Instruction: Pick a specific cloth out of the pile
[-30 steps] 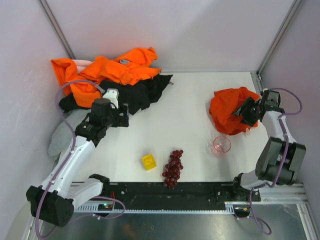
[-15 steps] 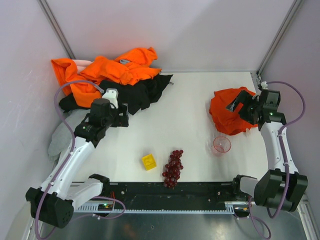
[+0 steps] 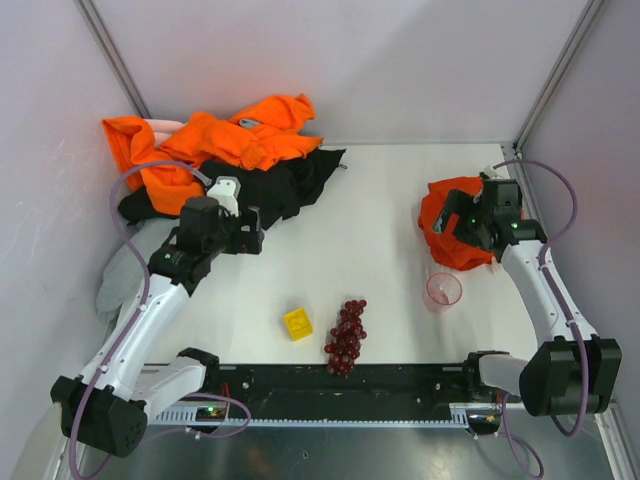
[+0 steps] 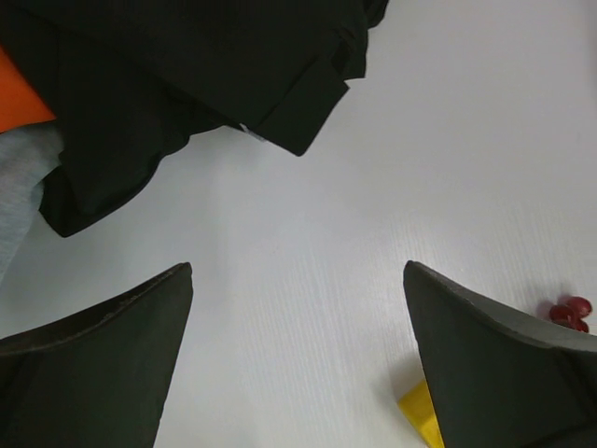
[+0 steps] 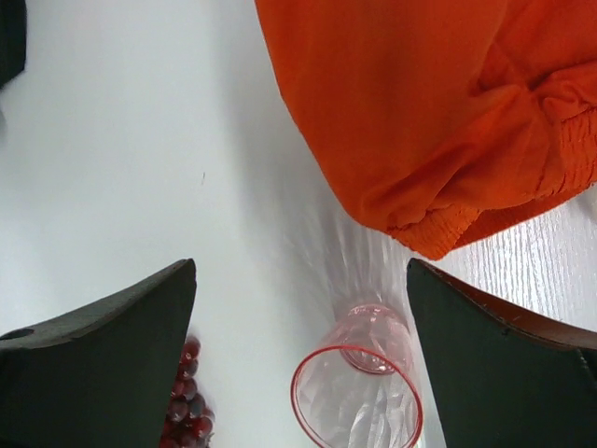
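The cloth [image 3: 445, 235], deep red-orange and crumpled, lies alone on the white table at the right; its elastic hem shows in the right wrist view [image 5: 429, 112]. My right gripper [image 3: 468, 220] hovers over the cloth's left part, open and empty, jaws wide apart [image 5: 300, 271]. The pile [image 3: 215, 150] sits at the far left: bright orange garment [image 3: 240, 140], black garment [image 3: 275, 190], grey piece [image 3: 125, 270], pale pink piece [image 3: 160, 127]. My left gripper [image 3: 245, 232] is open and empty [image 4: 298, 271] above bare table, just in front of the black garment [image 4: 187, 84].
A pink clear cup [image 3: 443, 290] stands just in front of the cloth, under the right gripper [image 5: 359, 383]. Dark red grapes [image 3: 347, 335] and a yellow block [image 3: 297, 323] lie near the front middle. Walls close the left, back and right sides.
My right arm has swung its wrist left over the cloth, now covering the cloth's right part. The left arm has barely moved.
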